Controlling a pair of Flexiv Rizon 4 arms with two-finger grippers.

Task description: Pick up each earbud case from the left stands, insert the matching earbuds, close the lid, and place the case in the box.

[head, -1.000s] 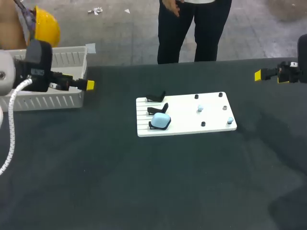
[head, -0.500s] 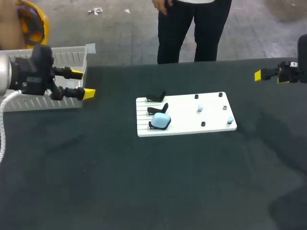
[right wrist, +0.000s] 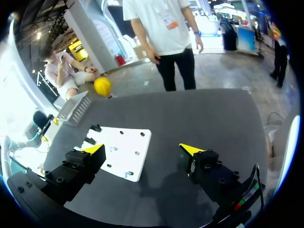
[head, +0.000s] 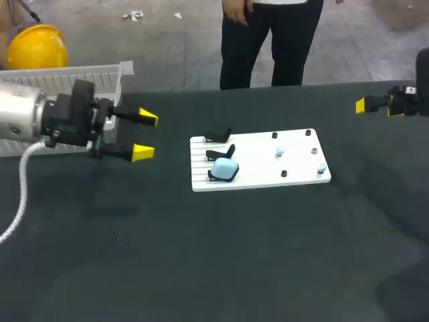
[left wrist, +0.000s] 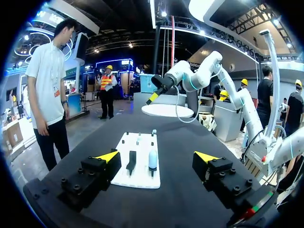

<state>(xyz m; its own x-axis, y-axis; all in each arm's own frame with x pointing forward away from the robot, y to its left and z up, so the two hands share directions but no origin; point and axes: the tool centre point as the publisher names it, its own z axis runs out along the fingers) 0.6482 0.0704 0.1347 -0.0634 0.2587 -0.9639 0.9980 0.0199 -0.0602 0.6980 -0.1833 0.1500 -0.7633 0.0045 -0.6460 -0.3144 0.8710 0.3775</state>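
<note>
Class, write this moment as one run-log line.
left pincer: open, empty, between box and board | right pincer: open, empty | case: on near stand | earbuds: on board

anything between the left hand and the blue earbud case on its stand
Nothing visible: only bare table lies between the open left hand and the blue earbud case; the empty stands sit beside it.

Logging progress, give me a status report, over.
Left tool open, empty, left of white board. Right tool open, far right. Blue case on its stand. Nothing in the way.
</note>
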